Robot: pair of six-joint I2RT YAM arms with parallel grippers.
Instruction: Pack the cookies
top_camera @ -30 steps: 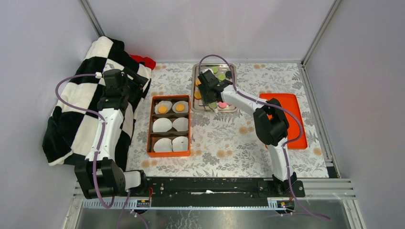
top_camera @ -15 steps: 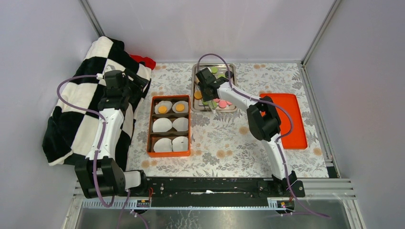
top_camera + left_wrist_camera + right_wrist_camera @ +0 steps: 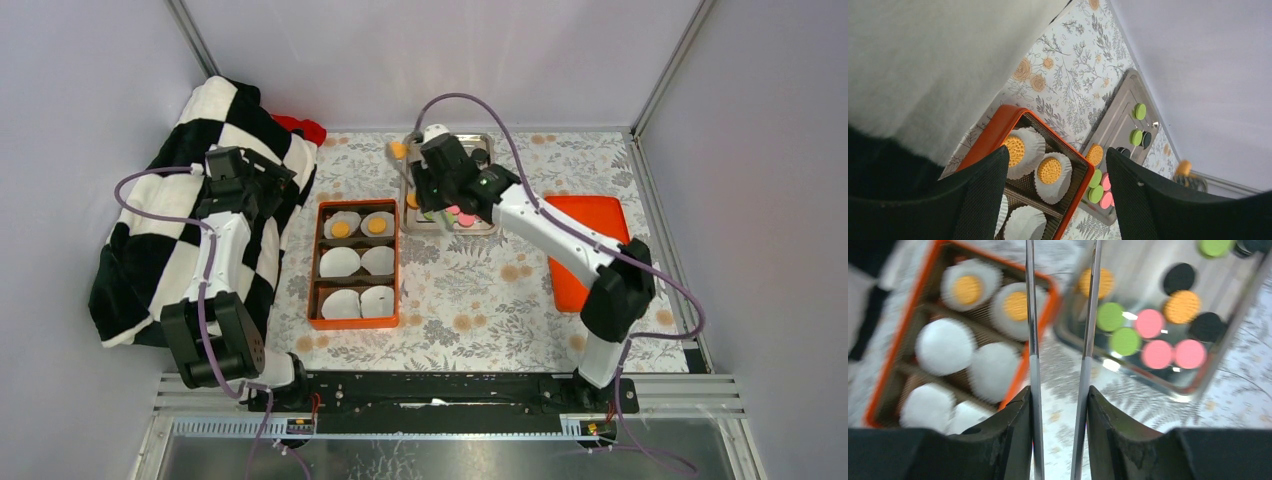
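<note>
Cookies [image 3: 1149,323]: right fingers [image 3: 1030,315] part-closed on tongs holding orange cookie [image 3: 398,150], aloft; left fingers [image 3: 983,190] wide, empty. Transfer step; next: lower onto bare liner [image 3: 945,346] left of fingers.

Our left arm [image 3: 222,262] bends up at the left side, and our left hand [image 3: 1057,152] is spread wide. Our right arm [image 3: 560,235] reaches far forward, and our right hand [image 3: 408,151] pinches metal tongs that hold an orange cookie [image 3: 398,150].
</note>
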